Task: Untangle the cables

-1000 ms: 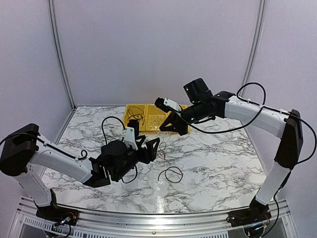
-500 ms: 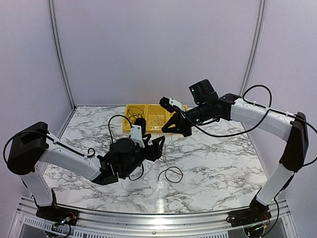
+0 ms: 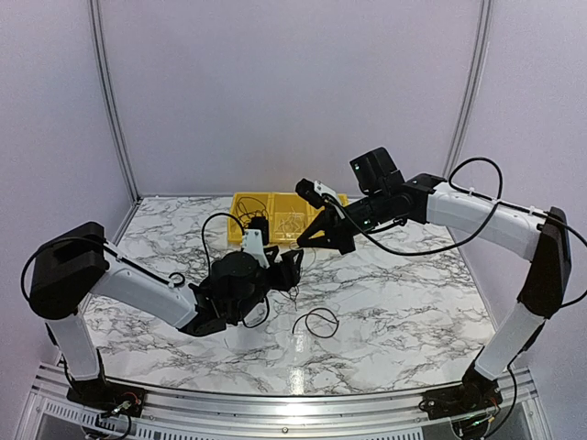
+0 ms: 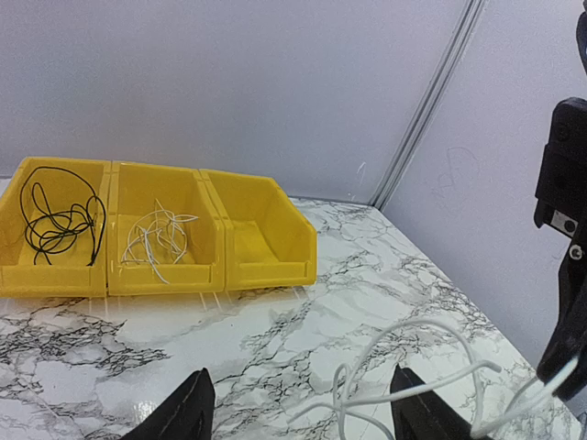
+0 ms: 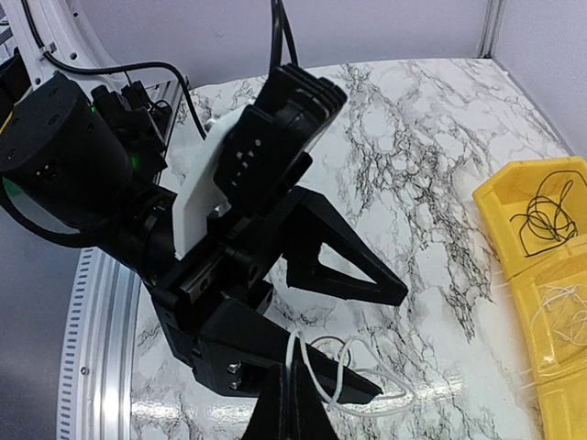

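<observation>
My right gripper (image 5: 289, 371) is shut on a thin white cable (image 5: 362, 390) and holds it well above the marble. The cable hangs in loose loops (image 4: 413, 362) between the open fingers of my left gripper (image 4: 301, 390), and whether it touches them I cannot tell. From above, the left gripper (image 3: 292, 268) sits just below and left of the right gripper (image 3: 307, 240). A black cable loop (image 3: 316, 321) lies on the table nearer the front. More black cables (image 4: 55, 220) and white cables (image 4: 156, 238) lie in separate compartments of the yellow bins (image 4: 211, 270).
The yellow bins (image 3: 240, 220) stand at the back of the marble table, just behind both grippers; the right-hand compartment (image 4: 261, 229) holds nothing. The right arm's black fingers (image 4: 564, 275) fill the right edge of the left wrist view. Walls close in behind.
My left arm has pushed right and forward, bringing its open fingers up to the hanging white cable. The right gripper rose and shifted slightly right early on, then held still.
</observation>
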